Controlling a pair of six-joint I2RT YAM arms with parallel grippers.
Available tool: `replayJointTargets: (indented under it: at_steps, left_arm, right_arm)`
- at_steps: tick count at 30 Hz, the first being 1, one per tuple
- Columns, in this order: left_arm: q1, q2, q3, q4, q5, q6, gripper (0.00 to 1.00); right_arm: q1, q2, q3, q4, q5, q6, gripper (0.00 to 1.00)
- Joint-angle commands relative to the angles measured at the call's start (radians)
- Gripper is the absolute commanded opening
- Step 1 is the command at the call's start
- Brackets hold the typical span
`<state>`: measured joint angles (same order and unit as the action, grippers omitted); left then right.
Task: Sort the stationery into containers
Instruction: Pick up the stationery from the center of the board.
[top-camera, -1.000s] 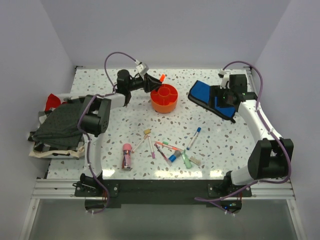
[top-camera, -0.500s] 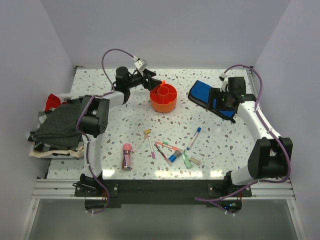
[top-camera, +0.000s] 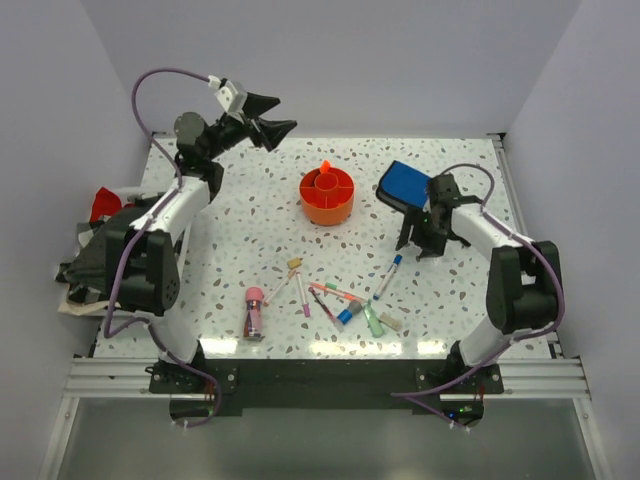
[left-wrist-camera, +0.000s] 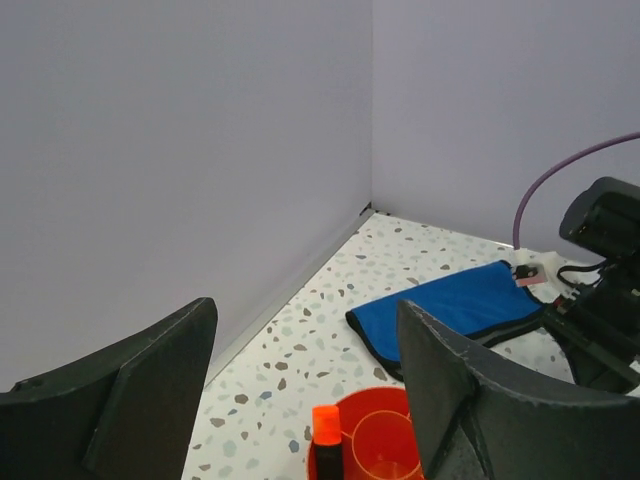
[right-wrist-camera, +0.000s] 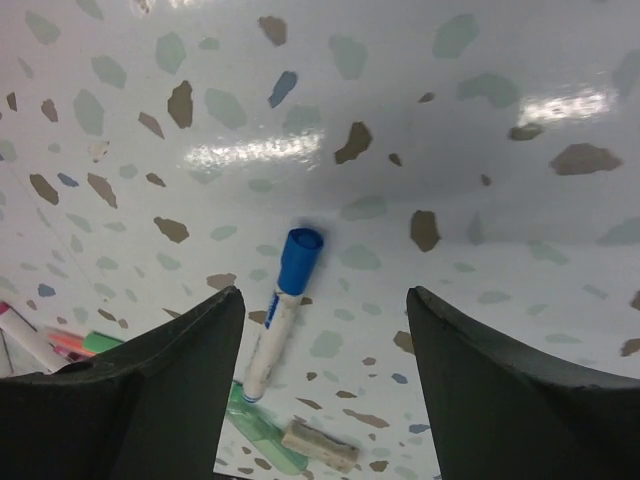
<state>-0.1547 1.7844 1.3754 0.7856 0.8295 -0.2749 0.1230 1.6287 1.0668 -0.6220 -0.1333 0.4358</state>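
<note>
Orange marker (top-camera: 325, 168), held a second ago, now stands upright at the far side of the orange caddy (top-camera: 327, 208) | left tool (top-camera: 287, 112) has risen clear toward the back wall (top-camera: 350, 60), jaws wide, empty | right tool (top-camera: 418, 250) has left the blue pouch (top-camera: 403, 183), jaws wide above the blue-capped pen (right-wrist-camera: 280, 310) on the desk (top-camera: 240, 220)

Top view: bright, even light from above; sharp throughout; white glare along the near edge of the table (top-camera: 330, 347); shadows soft and faint. Left wrist view: walls (left-wrist-camera: 180, 150) flatly lit; fingers (left-wrist-camera: 130, 400) dark, slightly soft at close range. Right wrist view: two glare patches on the table; fingers (right-wrist-camera: 150, 390) near-black, without surface detail; pen (right-wrist-camera: 280, 300) sharp.
</note>
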Motion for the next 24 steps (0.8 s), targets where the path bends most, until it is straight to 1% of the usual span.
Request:
replayJointTargets:
  at_steps: [1,3,4,5,7,10,15,24]
  left_arm:
    - [0.018,-0.08,-0.096,-0.003,0.02,-0.011,0.77]
    - [0.024,-0.123,-0.134,-0.022,0.023,-0.003,0.77]
    - [0.033,-0.137,-0.147,-0.025,0.028,-0.003,0.77]
    - [0.038,-0.149,-0.166,-0.029,0.029,-0.003,0.77]
    - [0.049,-0.187,-0.185,-0.045,0.029,-0.003,0.77]
    - [0.067,-0.223,-0.216,-0.057,0.028,-0.001,0.77]
    - [0.072,-0.247,-0.236,-0.071,0.028,-0.003,0.77]
    - [0.073,-0.227,-0.223,-0.077,0.031,-0.004,0.77]
  right_arm:
    - [0.128,0.046,0.084,-0.039,0.061,0.177,0.65]
    - [0.147,0.078,0.102,-0.077,0.101,0.228,0.63]
    - [0.162,0.094,0.117,-0.111,0.13,0.297,0.6]
    - [0.168,0.105,0.131,-0.149,0.197,0.316,0.56]
    - [0.175,0.135,0.166,-0.168,0.23,0.343,0.51]
    - [0.175,0.151,0.191,-0.196,0.265,0.362,0.47]
    - [0.175,0.143,0.161,-0.196,0.256,0.394,0.45]
    - [0.175,0.18,0.111,-0.143,0.196,0.409,0.42]
